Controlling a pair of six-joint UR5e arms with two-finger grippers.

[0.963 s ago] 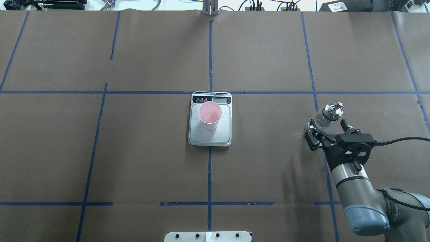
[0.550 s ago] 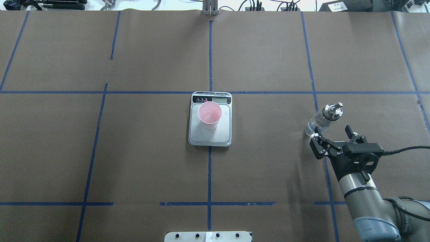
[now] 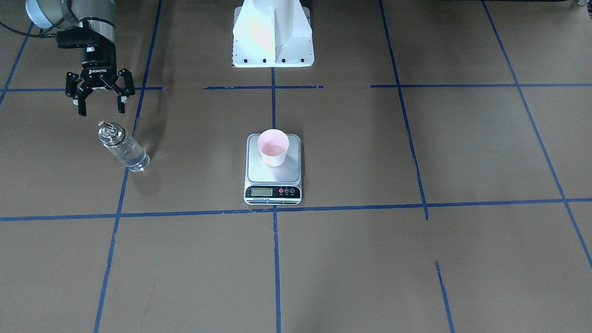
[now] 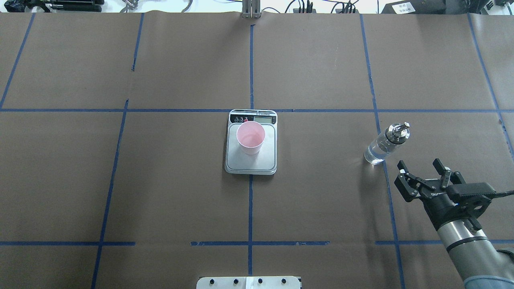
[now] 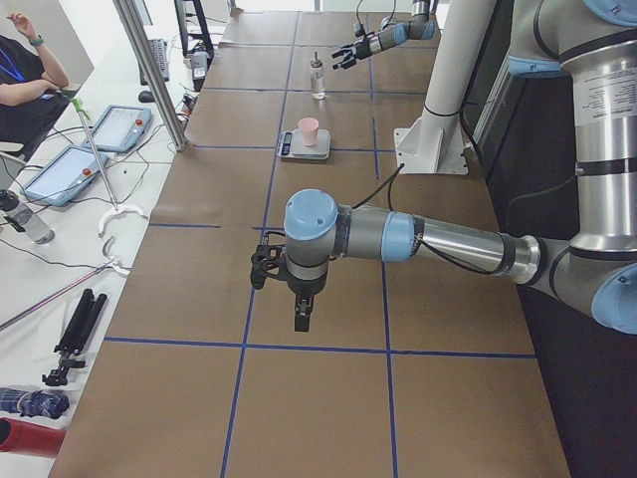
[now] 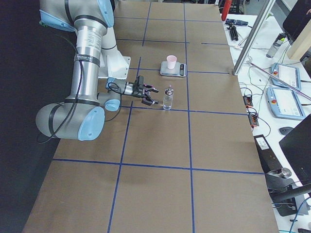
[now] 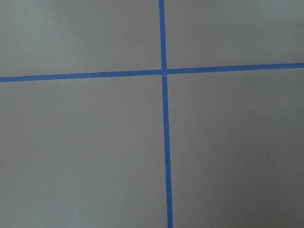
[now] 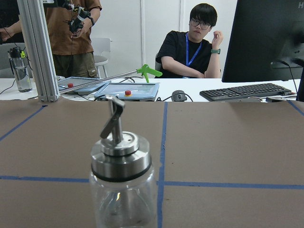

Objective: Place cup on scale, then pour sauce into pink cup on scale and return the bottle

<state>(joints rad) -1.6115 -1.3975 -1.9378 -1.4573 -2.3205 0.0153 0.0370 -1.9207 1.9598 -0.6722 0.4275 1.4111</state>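
Note:
The pink cup (image 4: 250,138) stands upright on the scale (image 4: 251,162) at the table's middle; it also shows in the front view (image 3: 273,147). The clear bottle (image 4: 384,145) with its silver spout cap stands upright on the table to the right, clear sauce (image 4: 374,155) in its lower part. My right gripper (image 4: 419,165) is open and empty, a short way behind the bottle and apart from it. The right wrist view shows the bottle (image 8: 122,180) close ahead. My left gripper (image 5: 289,294) shows only in the exterior left view, far from the scale; I cannot tell its state.
The white robot base (image 3: 273,32) stands at the robot's edge of the table. Blue tape lines (image 4: 250,72) divide the brown table cover. Two operators (image 8: 192,45), tablets and a keyboard are beyond the far edge.
My right gripper has drawn back from the bottle toward the robot and to the right, staying open. The bottle stays standing in place. Cup and scale have not moved.

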